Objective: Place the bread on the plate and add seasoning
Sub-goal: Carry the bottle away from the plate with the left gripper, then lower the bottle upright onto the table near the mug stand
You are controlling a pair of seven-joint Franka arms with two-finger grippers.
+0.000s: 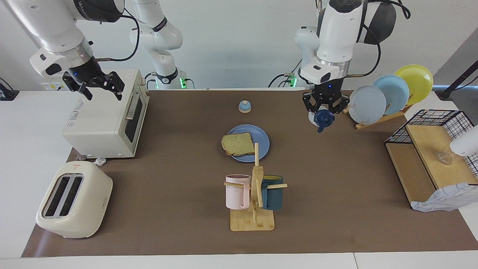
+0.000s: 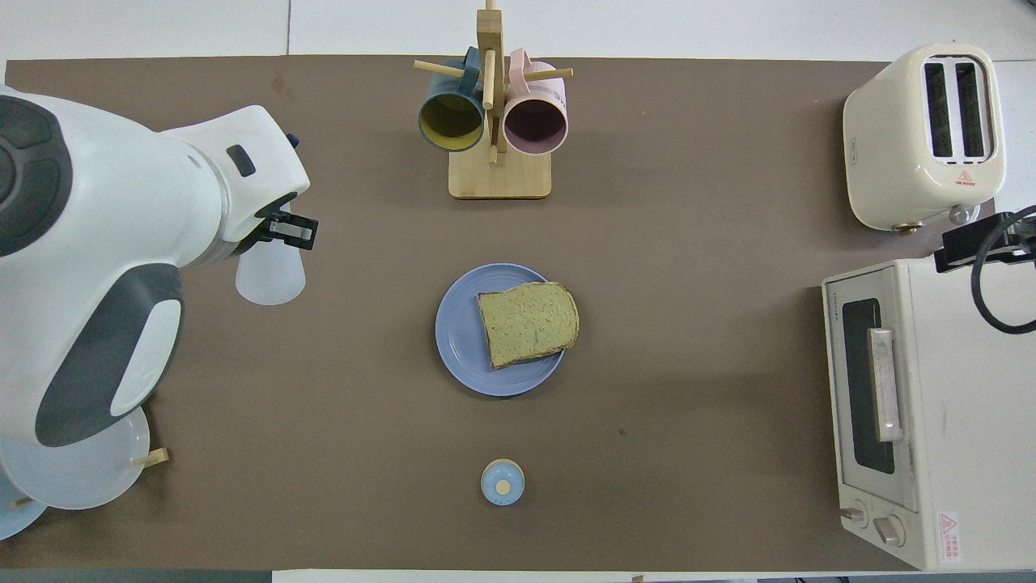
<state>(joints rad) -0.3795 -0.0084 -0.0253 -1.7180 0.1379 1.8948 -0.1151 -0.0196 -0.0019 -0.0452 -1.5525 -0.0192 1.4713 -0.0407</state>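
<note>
2 arms up: facing view has the left gripper (image 1: 324, 108) clamped on the seasoning (image 1: 322, 118), bread (image 1: 238, 144) already on the plate (image 1: 261, 136). Right gripper (image 1: 100, 86) waits, fingers spread, over the toaster oven (image 1: 104, 121). Overhead view, the bottle body (image 2: 269, 271) pokes out past the fingers, plate (image 2: 461, 332) well apart from it. I'd set it down away from the bread (image 2: 528, 322).

bread (image 1: 238, 144): showing pale yellowish-tan, darker brown crust
plate (image 1: 262, 139): showing medium blue
seasoning (image 1: 323, 118): showing translucent white, navy cap
mugs (image 1: 237, 191): showing pink and dark teal
toaster (image 1: 74, 200): showing cream
table mat (image 1: 336, 194): showing plain brown
</note>
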